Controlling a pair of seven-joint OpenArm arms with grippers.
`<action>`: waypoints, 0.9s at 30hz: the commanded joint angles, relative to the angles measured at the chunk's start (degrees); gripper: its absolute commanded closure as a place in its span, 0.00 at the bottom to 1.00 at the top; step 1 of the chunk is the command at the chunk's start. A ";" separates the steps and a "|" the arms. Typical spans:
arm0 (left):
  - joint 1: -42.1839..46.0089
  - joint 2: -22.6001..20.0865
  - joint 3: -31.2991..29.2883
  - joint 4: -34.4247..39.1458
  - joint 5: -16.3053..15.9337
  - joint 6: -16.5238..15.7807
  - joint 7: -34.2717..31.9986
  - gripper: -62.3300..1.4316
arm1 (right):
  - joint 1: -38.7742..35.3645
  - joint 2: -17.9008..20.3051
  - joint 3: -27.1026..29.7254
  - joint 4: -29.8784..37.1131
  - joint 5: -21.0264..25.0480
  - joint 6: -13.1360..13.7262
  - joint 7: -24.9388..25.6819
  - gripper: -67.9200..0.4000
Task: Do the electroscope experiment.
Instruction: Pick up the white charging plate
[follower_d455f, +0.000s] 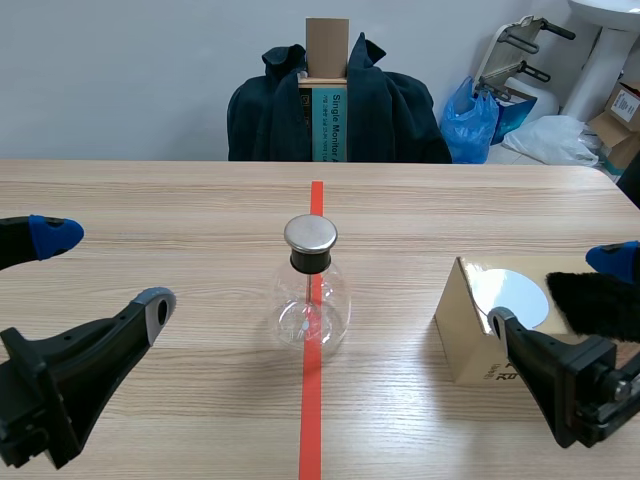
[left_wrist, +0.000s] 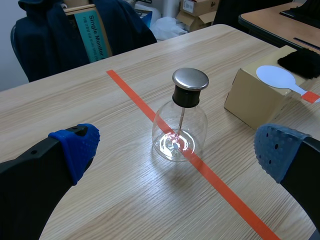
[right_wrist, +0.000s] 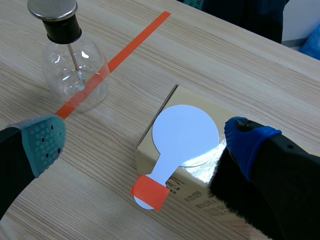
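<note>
Two arms sit low over the tabletop (follower_d455f: 150, 200), the left gripper (follower_d455f: 105, 270) and the right gripper (right_wrist: 146, 141) each with fingers spread wide and grasping nothing. A cardboard box (follower_d455f: 465, 340) rests just under the right one, while the glass flask (follower_d455f: 311, 305) stands upright on the red tape line at the middle, between the arms. On the box top, beside a black furry cloth (follower_d455f: 595, 300), lies the white paddle (right_wrist: 185, 135) in the gap between the right fingers, its long axis running from the round disc back to the orange-taped handle (right_wrist: 150, 192) overhanging the box's near edge, so the right arm looks better placed to take it.
</note>
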 joint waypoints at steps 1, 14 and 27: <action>0.11 0.15 -0.11 0.72 -0.33 0.33 -0.79 0.00 | 0.55 0.44 0.11 0.81 0.22 0.17 1.09 0.00; 0.11 0.15 -0.11 0.72 0.20 0.33 -0.79 0.00 | 0.55 0.44 0.11 0.81 0.24 0.17 1.09 0.00; 0.11 0.15 -0.11 0.72 2.47 0.33 -0.79 0.00 | 0.55 0.42 0.11 0.81 0.24 0.20 1.27 0.00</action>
